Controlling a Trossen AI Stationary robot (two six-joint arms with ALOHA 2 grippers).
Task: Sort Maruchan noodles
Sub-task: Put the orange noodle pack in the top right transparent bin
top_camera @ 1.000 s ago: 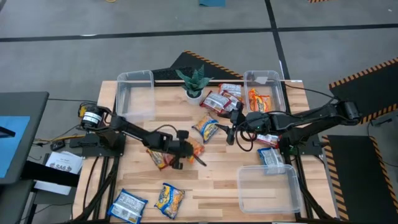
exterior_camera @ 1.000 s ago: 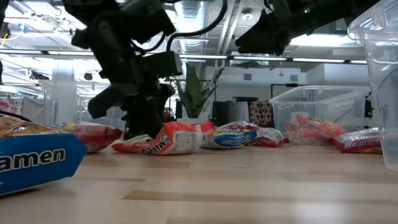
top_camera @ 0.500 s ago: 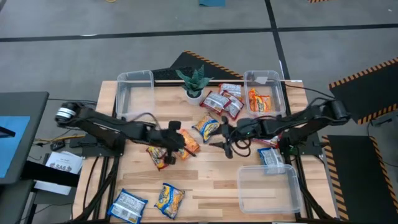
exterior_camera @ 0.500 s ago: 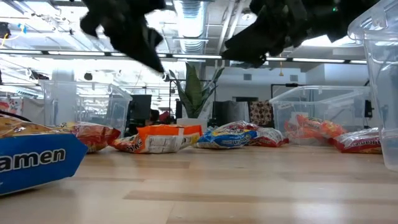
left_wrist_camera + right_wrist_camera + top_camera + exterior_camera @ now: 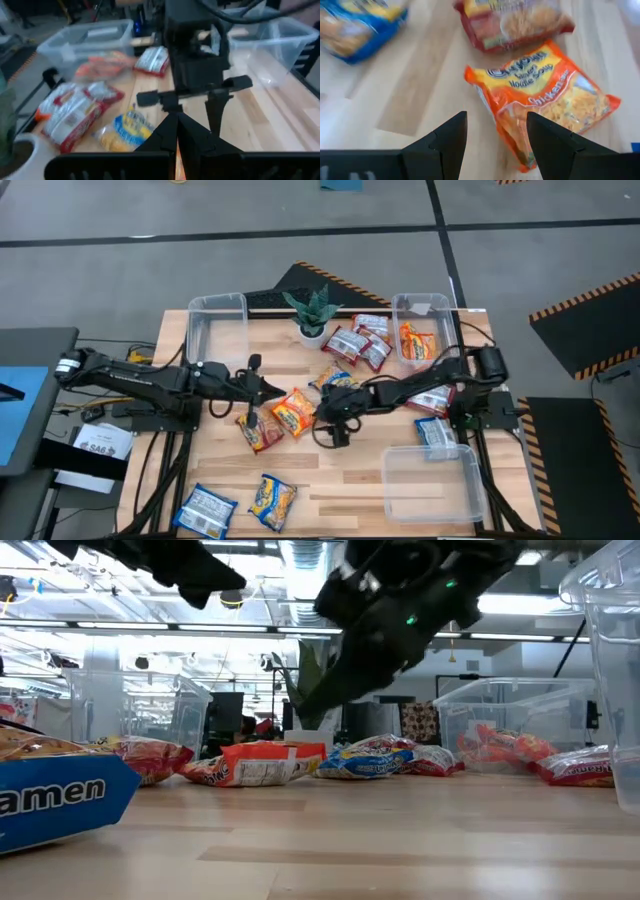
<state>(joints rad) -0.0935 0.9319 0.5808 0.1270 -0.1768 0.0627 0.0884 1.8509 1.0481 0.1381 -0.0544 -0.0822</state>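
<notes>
Wooden counter on a grey floor, with noodle packets spread all over it. Clear bins at three corners, most likely one for each kind of noodle: far right bin already with orange packets inside, far left bin and near right bin with nothing to see in them. Little green plant at the far edge, between the two far bins.

Right claw out over the middle of the counter, partly open, nothing in it. Looks lined up for a grab. Orange chicken packet flat on the wood, just to the left of that claw. From the right wrist view, same orange packet just ahead of the spread fingers, not between them yet, not touching. Probably needs a short push forward and down before any squeeze.

Left claw shut tight, holding nothing, up in the air just left and far of the orange packet. Seems to wait out of the way.

Red packet just beside the orange one, on its near left. Blue-and-white packet and yellow-and-blue packet well apart, at the near left edge, not sorted yet.
</notes>
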